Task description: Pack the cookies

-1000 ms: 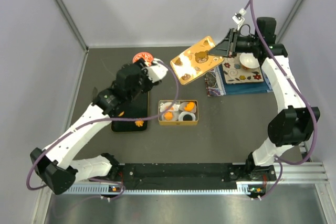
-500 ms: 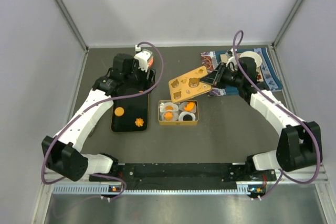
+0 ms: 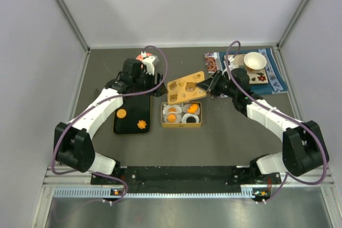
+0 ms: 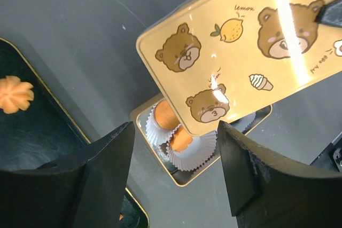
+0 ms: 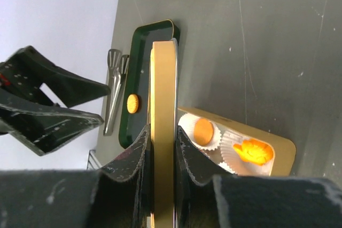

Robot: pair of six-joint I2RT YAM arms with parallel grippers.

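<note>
Cookies (image 3: pixel 172 117) lie in two places. At least two sit in white paper cups (image 4: pixel 192 150) inside the open gold tin (image 3: pixel 181 126) at the middle of the table. Two more rest on the black tray (image 3: pixel 132 105) just left of it: a plain round disc (image 3: pixel 122 114) and a flower-shaped piece (image 3: pixel 141 124).

The right gripper (image 3: pixel 206 85) is clamped on one edge of the tin's lid (image 3: pixel 185 87), a gold plate printed with bears. The lid hangs tilted above the tin's far side and blocks part of the tin from the left wrist camera.

The left gripper (image 4: pixel 175 132) hovers by the lid's left edge with its jaws spread wide and nothing between them. Its arm lies across the tray's back edge and hides much of the small red bowl (image 3: pixel 143 56) behind it.

Beside the tray's outer edge lies what looks like a pair of metal tongs (image 5: pixel 114 92), seen only from the right wrist.

At the far right a white bowl (image 3: pixel 254 60) stands on a flowered cloth (image 3: pixel 270 81), well apart from the tin.
</note>
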